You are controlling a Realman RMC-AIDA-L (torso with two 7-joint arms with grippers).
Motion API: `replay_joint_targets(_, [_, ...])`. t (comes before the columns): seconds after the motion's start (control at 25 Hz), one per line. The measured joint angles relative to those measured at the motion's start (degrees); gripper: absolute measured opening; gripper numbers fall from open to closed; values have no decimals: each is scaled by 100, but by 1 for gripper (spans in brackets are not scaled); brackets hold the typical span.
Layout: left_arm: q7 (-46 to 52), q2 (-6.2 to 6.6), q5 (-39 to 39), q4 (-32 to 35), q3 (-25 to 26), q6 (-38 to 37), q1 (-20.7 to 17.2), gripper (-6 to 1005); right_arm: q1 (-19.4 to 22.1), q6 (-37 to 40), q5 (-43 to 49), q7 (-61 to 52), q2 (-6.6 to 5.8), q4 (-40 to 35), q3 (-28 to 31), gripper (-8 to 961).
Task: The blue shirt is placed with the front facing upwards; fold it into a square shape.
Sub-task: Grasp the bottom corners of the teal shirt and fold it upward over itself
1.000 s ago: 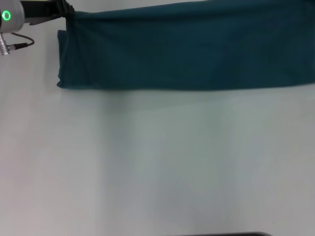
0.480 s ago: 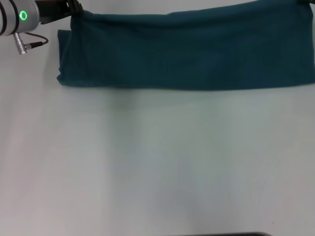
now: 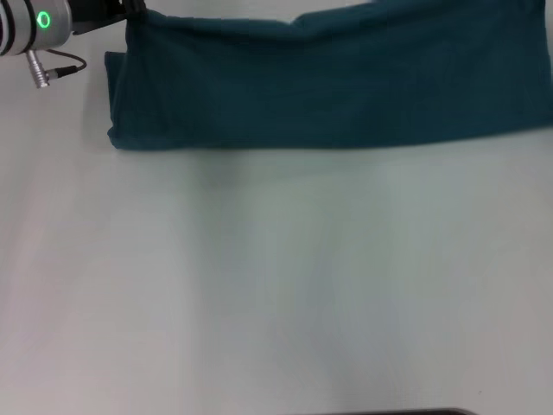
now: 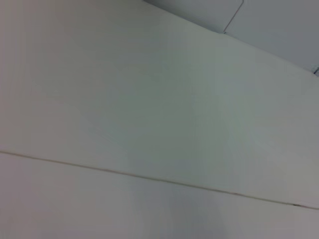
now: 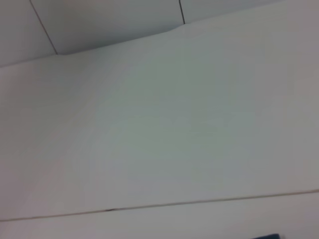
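One long band is what I'm seeing: the blue shirt (image 3: 328, 82) is lying on the white table (image 3: 276, 285), far side from the robot, already folded lengthwise. Left gripper (image 3: 130, 10) is sitting at the shirt's far-left corner; jaws are pinching cloth. Right gripper isn't showing, jaws unknown. Long axis is running left-right, short end pointing twd the left arm. My take: I'm needing both corners lifted level and carried evenly, w/ edges aligned, to avoid a skewed fold.

blue shirt (image 3: 328, 82) across table's (image 3: 276, 285) far edge
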State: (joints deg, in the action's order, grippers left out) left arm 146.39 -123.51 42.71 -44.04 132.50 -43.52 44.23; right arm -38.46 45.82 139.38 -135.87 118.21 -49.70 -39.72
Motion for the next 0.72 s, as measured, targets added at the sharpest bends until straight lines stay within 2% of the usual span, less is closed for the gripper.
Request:
replay_joint_targets(0.16, [-4, -1, -2, 2, -14, 3, 7, 27, -15, -276, 0, -3, 47, 33, -177, 20])
replay_joint_targets(0.72, [-86, 26, 3, 11, -23, 6, 92, 28, -1, -447, 1, -61, 35, 137, -219, 19])
